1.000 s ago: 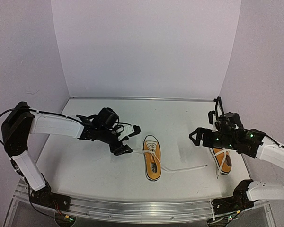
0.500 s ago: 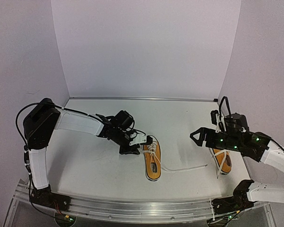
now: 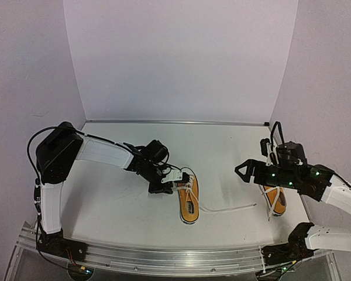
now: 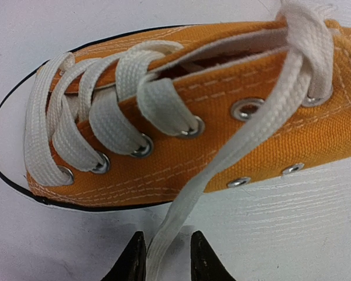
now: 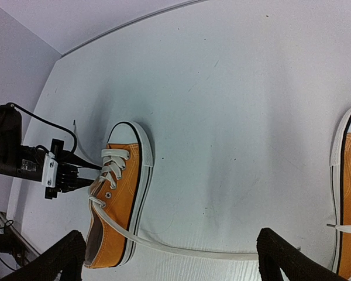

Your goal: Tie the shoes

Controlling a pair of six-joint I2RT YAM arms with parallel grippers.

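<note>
Step in hand: grabbing a lace on the first shoe, no knot started. The shoe (image 3: pixel 188 202) lies mid-tabletop, toe pointing to the back wall. The second shoe (image 3: pixel 275 199) sits well apart on the right, partly under the right arm, also untied.

The left hand (image 3: pixel 174 182) is low at the shoe's left side. In the wrist view its two fingertips (image 4: pixel 134 260) stand narrow on either side of the lace (image 4: pixel 222 170), which runs from the top eyelet down the side of the shoe. Can't tell whether they pinch it or only flank it.

The right hand (image 3: pixel 245 171) hovers off the tabletop between the two shoes, spread wide and holding nothing.

The other lace end (image 3: pixel 234 206) trails right across the tabletop toward the second shoe.

Next move, my read: get a firm pinch, lift the lace clear of the shoe, and send the right hand down for the trailing end so the two can cross. The lace is flat and limp, so it could slip.

The white tabletop (image 3: pixel 117 205) has faint scuffs, plain pale lilac walls (image 3: pixel 181 58) on three sides and a metal rail (image 3: pixel 164 257) at the near edge.
</note>
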